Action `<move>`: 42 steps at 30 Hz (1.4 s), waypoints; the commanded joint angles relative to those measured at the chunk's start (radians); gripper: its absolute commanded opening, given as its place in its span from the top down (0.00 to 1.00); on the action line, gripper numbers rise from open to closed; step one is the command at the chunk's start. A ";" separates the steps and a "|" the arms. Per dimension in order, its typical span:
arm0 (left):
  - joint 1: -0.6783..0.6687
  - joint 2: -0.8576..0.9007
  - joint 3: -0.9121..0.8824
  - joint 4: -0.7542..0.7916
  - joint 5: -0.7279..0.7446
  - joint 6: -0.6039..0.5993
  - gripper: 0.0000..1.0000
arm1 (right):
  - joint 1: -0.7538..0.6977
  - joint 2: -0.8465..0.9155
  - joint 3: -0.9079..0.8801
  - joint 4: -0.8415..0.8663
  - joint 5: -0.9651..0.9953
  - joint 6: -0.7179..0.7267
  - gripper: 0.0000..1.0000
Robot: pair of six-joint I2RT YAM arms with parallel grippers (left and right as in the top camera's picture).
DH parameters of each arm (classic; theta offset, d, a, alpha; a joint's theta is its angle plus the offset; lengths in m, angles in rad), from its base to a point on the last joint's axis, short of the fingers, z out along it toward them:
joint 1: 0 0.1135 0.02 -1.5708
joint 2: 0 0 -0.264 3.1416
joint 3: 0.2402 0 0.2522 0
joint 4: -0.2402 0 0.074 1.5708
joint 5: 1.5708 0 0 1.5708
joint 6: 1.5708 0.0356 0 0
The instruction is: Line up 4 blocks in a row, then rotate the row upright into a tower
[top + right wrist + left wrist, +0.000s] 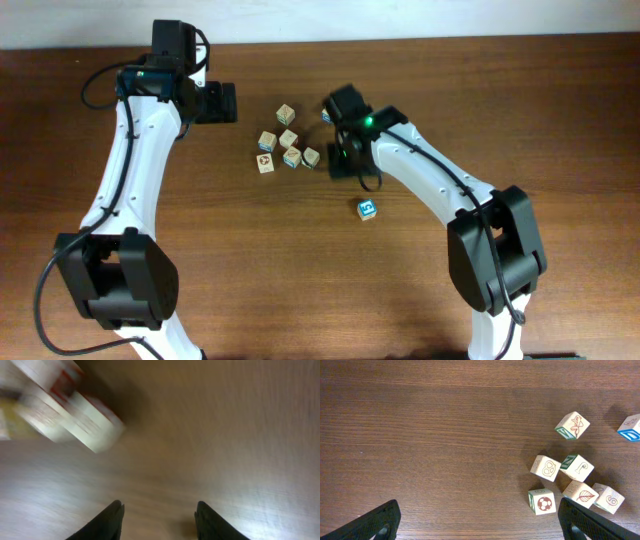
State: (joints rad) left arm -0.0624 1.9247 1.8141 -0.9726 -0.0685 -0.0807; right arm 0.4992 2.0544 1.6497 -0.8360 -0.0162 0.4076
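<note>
My right gripper (pixel 159 506) stood open, its two dark fingers apart with only bare table (pixel 500 100) between them, so I held nothing. My left gripper (pixel 479 505) was spread wide and just as empty, hanging back at the far side of the table.

The blocks lay mid-table between my arms. Most sat in a loose group (pixel 288 138), several touching or nearly so. One blue-faced block (pixel 366 209) sat alone, well apart from the rest and nearer my right arm's base. Another blue-edged block (pixel 630 427) was just beside my right wrist. From that wrist I saw only pale, blurred shapes (pixel 75 415) off to the upper left, clear of my fingers (which of the blocks they were, I could not tell).

I judged these cubes light, stiff and smooth-sided, so likely to skate or tip on the wood rather than yield. The sound hold would be across two opposite flat faces, never corner to corner. The lone block offered free sides all round. In the group, neighbours left little room for a finger.
</note>
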 commanded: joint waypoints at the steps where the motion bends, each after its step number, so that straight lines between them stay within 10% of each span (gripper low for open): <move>1: 0.000 0.013 0.019 0.002 -0.010 -0.016 0.01 | 0.017 0.020 0.023 0.162 -0.047 0.060 0.52; 13: 0.000 0.013 0.019 0.002 -0.010 -0.016 0.01 | 0.050 0.195 0.023 0.353 0.043 0.414 0.35; 19: 0.000 0.013 0.019 0.002 -0.010 -0.016 0.01 | 0.051 0.232 0.023 0.332 0.001 0.411 0.62; 31: 0.000 0.013 0.019 0.002 -0.010 -0.016 0.01 | 0.045 0.157 0.150 -0.231 -0.044 0.040 0.65; 42: 0.000 0.013 0.019 0.002 -0.010 -0.016 0.01 | 0.050 0.156 0.107 -0.302 -0.138 -0.021 0.59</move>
State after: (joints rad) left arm -0.0631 1.9247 1.8145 -0.9718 -0.0685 -0.0807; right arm 0.5426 2.2375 1.7519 -1.1248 -0.1253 0.4076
